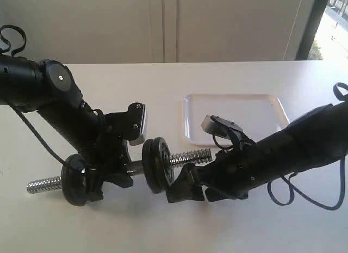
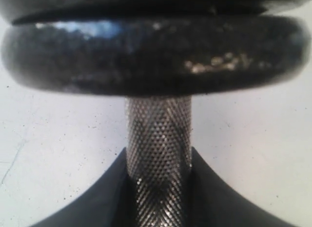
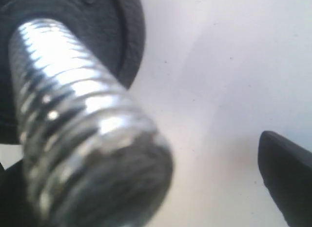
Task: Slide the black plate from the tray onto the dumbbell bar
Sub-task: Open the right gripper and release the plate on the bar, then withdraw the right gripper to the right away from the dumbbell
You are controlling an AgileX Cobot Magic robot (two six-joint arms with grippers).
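**Already on the bar: black plate is off the tray**

The black plate [image 1: 162,167] sits upright on the right half of the dumbbell bar [image 1: 190,155]. It is pressed against a second black disc [image 1: 148,161] just inboard of it. The bar's right threaded end pokes out past the pair, pointing toward the tray [image 1: 277,109]. The white tray lies on the table [image 1: 163,79] beyond the right arm, apart from the bar. A third disc [image 1: 73,179] rides near the bar's left end, with bare thread showing beyond it.

The left gripper [image 1: 111,177] pinches the bar's knurled middle, between the third disc and the pair. In the left wrist view its fingers [image 2: 214,193] press tight on both sides of the knurled steel, with a disc rim just past them.

The right gripper [image 1: 185,189] is spread wide and holds nothing. It sits low, just beside the plate and under the threaded end. In the right wrist view the thread fills the foreground, and one finger [image 3: 287,180] stands clear of it.
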